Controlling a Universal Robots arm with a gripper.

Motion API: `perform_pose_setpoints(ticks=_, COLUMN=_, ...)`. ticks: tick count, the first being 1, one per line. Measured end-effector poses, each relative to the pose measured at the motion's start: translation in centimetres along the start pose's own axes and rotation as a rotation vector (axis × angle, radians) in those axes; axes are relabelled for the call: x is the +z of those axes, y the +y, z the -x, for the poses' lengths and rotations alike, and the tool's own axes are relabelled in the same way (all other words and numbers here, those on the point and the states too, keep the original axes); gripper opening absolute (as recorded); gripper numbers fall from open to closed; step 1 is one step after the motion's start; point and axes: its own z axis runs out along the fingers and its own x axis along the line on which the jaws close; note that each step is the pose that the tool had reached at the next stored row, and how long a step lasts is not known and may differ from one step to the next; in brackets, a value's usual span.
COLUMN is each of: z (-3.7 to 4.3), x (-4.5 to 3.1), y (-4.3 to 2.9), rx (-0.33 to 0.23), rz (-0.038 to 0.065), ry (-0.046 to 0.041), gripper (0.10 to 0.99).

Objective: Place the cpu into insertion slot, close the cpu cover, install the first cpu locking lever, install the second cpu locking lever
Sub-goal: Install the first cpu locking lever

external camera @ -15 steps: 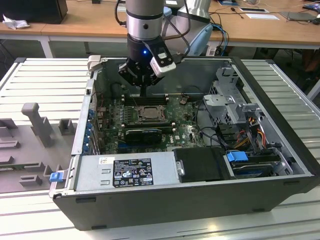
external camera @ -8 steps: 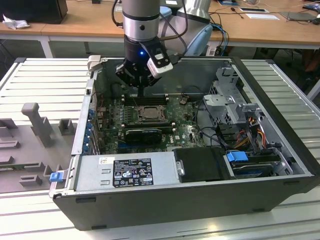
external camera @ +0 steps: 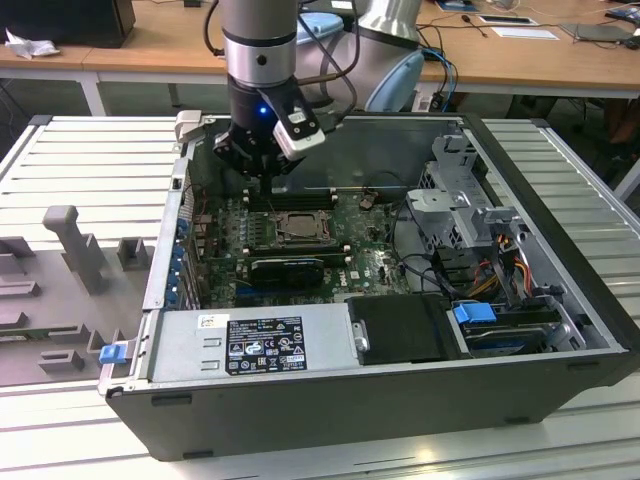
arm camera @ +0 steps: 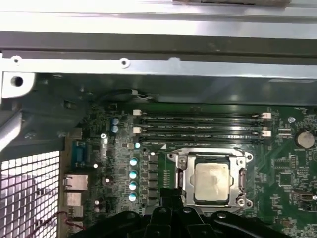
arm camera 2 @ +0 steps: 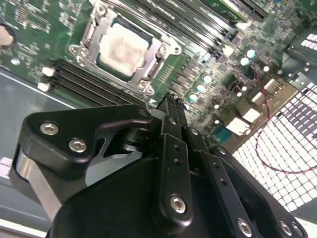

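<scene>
Inside the open grey metal computer case [external camera: 560, 330], which lies on its side on the ribbed grey metal worktop [external camera: 80, 150], the black jointed pincer [external camera: 262, 172] of the arm is held low over the green circuit board [external camera: 370, 265]. Its two fingers are seen pressed together in the second wrist view [arm camera 2: 171, 101], and nothing is gripped between them.

The small flat square cpu with a pale silvery-beige metal face [arm camera: 212, 179] is already seated in the square insertion slot with its dark rim and silvery frame [external camera: 268, 232]. The thin silvery metal cpu cover with a square cut-out centre [arm camera: 185, 174] appears to be folded down around the chip, so that only the chip's face is left bare [arm camera 2: 124, 45]. Whether the locking levers along the slot's edges are latched cannot be told.

The decisive relation is judged as follows. In the exterior view the slot lies below the pincer, on its nearer side and a little toward the exterior view's right, while the pincer itself is poised about the long black memory slots [external camera: 290, 200] at the slot's far edge. In both wrist views the fingertips [arm camera: 171, 197] are seen just beside one corner of the slot's frame, close to it but apart from it, with no contact made.
</scene>
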Motion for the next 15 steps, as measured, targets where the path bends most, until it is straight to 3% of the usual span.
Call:
perform_pose_setpoints(ticks=3, z=-0.53, x=0.11, y=0.02, rx=-0.003, rz=0.003, ry=-0.0001, gripper=0.106)
perform_pose_setpoints(ticks=12, z=-1.08, x=0.25, y=0.07, rx=-0.005, rz=0.006, ry=0.0002, gripper=0.106)
perform_pose_setpoints(ticks=15, z=-1.79, x=0.55, y=0.28, rx=-0.008, rz=0.016, ry=0.0, gripper=0.106)
